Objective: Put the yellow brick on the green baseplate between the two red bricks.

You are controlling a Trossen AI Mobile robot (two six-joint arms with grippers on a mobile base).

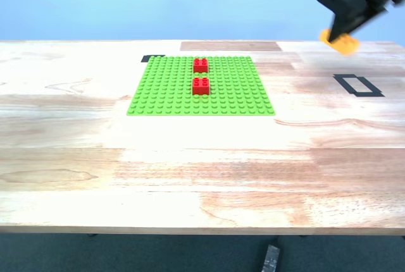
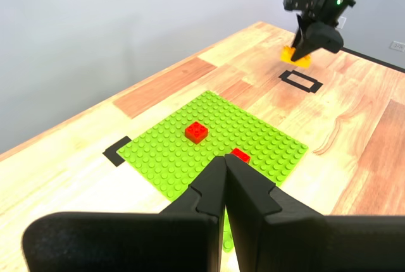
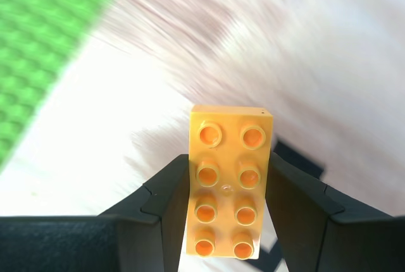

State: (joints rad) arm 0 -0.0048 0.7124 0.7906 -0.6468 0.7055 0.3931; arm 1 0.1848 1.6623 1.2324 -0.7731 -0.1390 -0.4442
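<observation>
Clamped between the jaws of my second gripper (image 3: 229,215), the yellow brick (image 3: 230,180) runs lengthwise along them, studs toward the camera, held in the air above the table (image 1: 190,171) at the exterior view's upper right. From there the baseplate (image 1: 234,88) lies well apart toward that view's left, the gap between its two red bricks (image 1: 200,74) narrow. My first gripper (image 2: 225,180) is pressed closed, empty.

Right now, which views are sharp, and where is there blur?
Exterior view: table and the large flat green studded baseplate sharp; my second gripper with the yellow-orange rectangular plastic brick smeared. First wrist view: crisp. Second wrist view: brick sharp, tabletop and baseplate streaked by motion.
</observation>
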